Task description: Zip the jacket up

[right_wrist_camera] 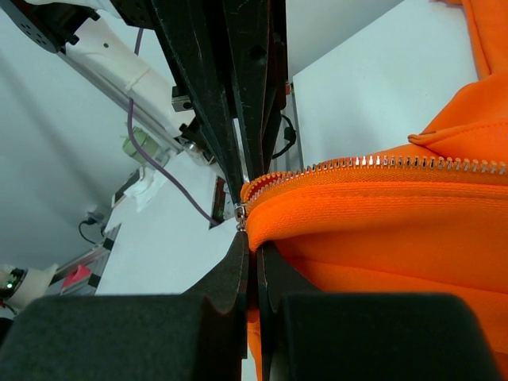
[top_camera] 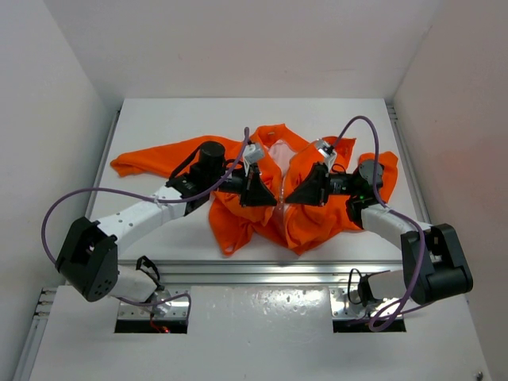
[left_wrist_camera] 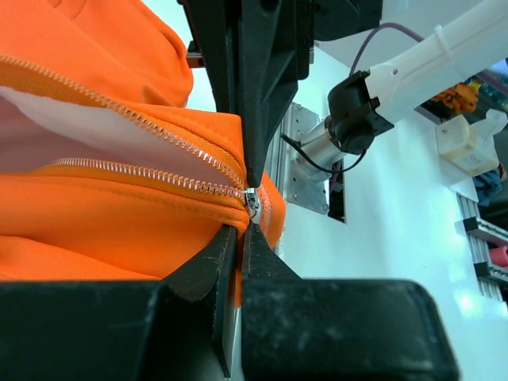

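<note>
The orange jacket (top_camera: 262, 210) lies crumpled in the middle of the white table, open at the front, with its pale lining (top_camera: 279, 152) showing and one sleeve (top_camera: 155, 159) stretched out to the left. My left gripper (top_camera: 268, 198) and right gripper (top_camera: 292, 198) face each other at the lower front opening. In the left wrist view my left gripper (left_wrist_camera: 240, 230) is shut on the orange hem just below the metal slider (left_wrist_camera: 253, 205), where the two tooth rows (left_wrist_camera: 143, 171) meet. In the right wrist view my right gripper (right_wrist_camera: 255, 238) is shut on the hem of the other side, beside the slider (right_wrist_camera: 240, 213).
The table (top_camera: 198, 119) has white walls on three sides and an aluminium rail (top_camera: 262, 274) along its near edge. Purple cables (top_camera: 63, 206) loop from both arms. The right arm (left_wrist_camera: 397, 67) shows in the left wrist view, close opposite.
</note>
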